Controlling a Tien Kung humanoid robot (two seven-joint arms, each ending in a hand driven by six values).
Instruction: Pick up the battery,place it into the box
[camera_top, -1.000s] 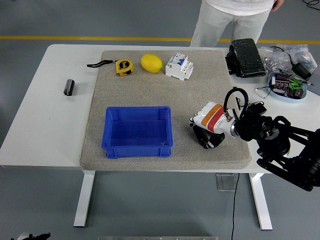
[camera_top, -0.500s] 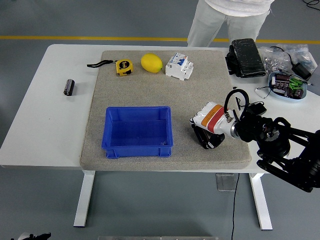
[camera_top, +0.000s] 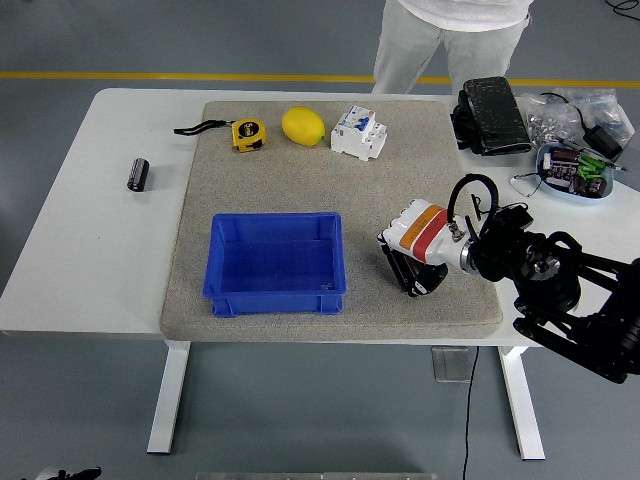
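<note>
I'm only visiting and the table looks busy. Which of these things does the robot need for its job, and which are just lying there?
Needed for the job:
battery, on the bare table at the left
blue box, empty
right hand, low over the mat

Just lying about:
tape measure
lemon
circuit breaker
black pouch
tray of small parts

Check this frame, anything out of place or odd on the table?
One thing: the battery lies on its side on bare white table, off the grey mat, far left and apart from the other items. The right hand sits at the opposite side of the blue box. Nothing spilled or damaged.
</note>
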